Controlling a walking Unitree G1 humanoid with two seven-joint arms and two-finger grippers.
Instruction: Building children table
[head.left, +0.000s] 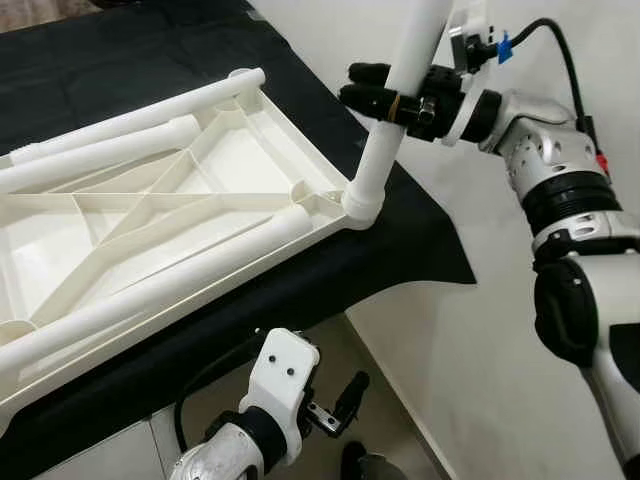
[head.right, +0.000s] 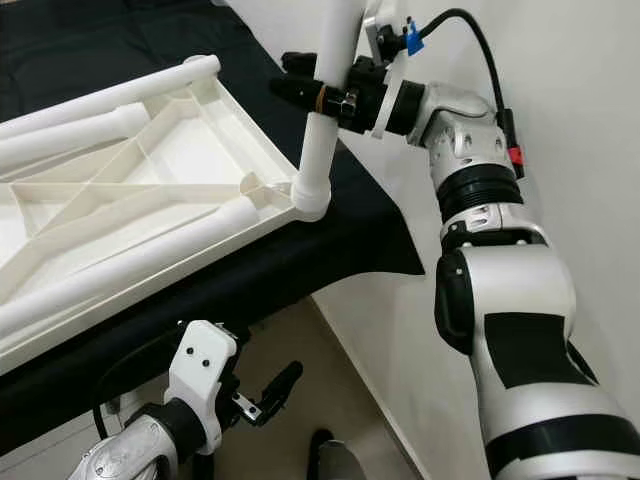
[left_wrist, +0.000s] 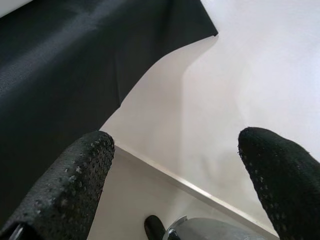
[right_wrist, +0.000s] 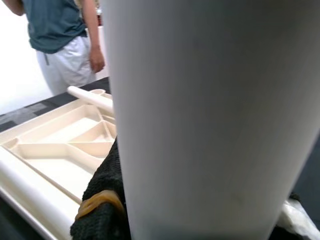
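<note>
White moulded plastic filled the left half of the left eye view: the upturned children's tabletop, ribbed underside up, lay on a black cloth-covered surface with three loose white tubular legs resting along its ribs and far edge. At the tabletop's right corner a fourth white tubular leg stood seated in its corner socket, leaning slightly and rising out of the top of the frame. The right gripper, in the upper centre of the frame, was clamped around this leg partway up, one black finger showing beyond the tube and another in front of it. The right wrist view added what the head views lacked: the gripped leg loomed huge across the frame, a black finger with a tan band pressed against it, and in the upper left stood a person in a teal shirt and pale shorts beyond the tabletop. The left gripper hung low at the bottom centre of the left eye view, below the edge of the cloth; the left wrist view showed its two dotted black fingertips spread wide with nothing between them, over pale floor and the hanging cloth.
</note>
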